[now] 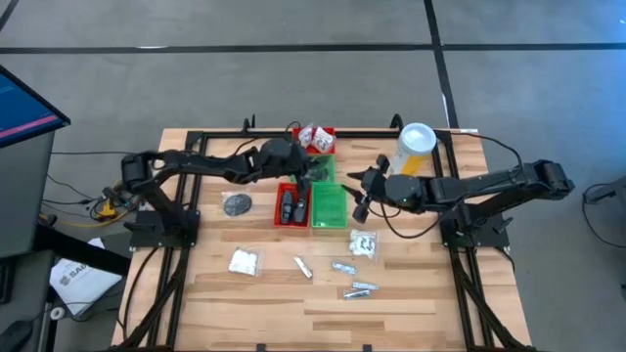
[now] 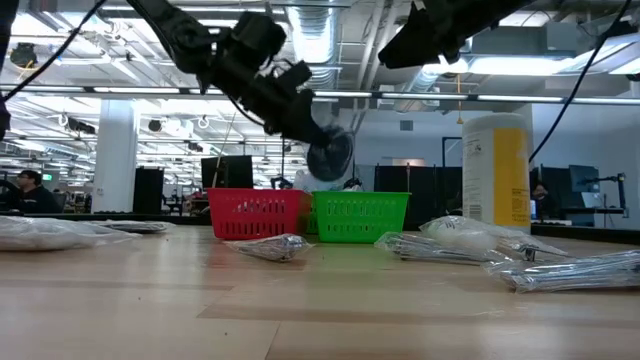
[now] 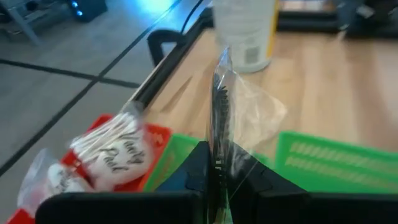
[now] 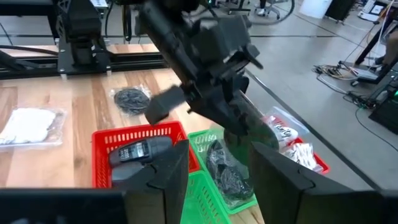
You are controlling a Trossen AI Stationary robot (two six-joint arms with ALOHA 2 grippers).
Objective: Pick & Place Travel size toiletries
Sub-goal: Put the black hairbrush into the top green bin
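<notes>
**Left gripper holding a bagged dark item above the green trays**

The left gripper [image 3: 219,180] is hanging over the far green tray [image 1: 321,168], its fingers clamped together on the edge of a clear bag [image 3: 239,118] with a dark round item inside. In the left wrist view the bag is standing edge-on, rising straight out from between the two dark fingers. In the low view the same dark disc [image 2: 329,156] is dangling in the air above the trays, clear of them.

The right gripper [image 1: 360,198] is hovering just beside the near green tray [image 1: 329,206], on its right, with its fingers standing apart and nothing between them. Its wrist view is looking past them at another bagged dark item [image 4: 225,171] lying inside the green tray, and at dark grey bottles [image 4: 138,151] lying in the near red tray [image 1: 290,204].

On the wooden table [image 1: 421,293], a flat dark round item in a clear bag [image 1: 237,203] is lying left of the red tray, a white sachet [image 1: 245,261] is sitting nearer the front, another white sachet [image 1: 363,243] is resting in front of the green tray, and silvery tubes [image 1: 358,288] are lying scattered near the front. A yellow canister [image 1: 415,149] with a white lid is standing at the far right. The far red tray [image 1: 315,139] is holding white packets.

Beyond the table, an open hall with ceiling lights and dark monitors is showing, and a person [image 2: 28,190] is sitting at far left.
</notes>
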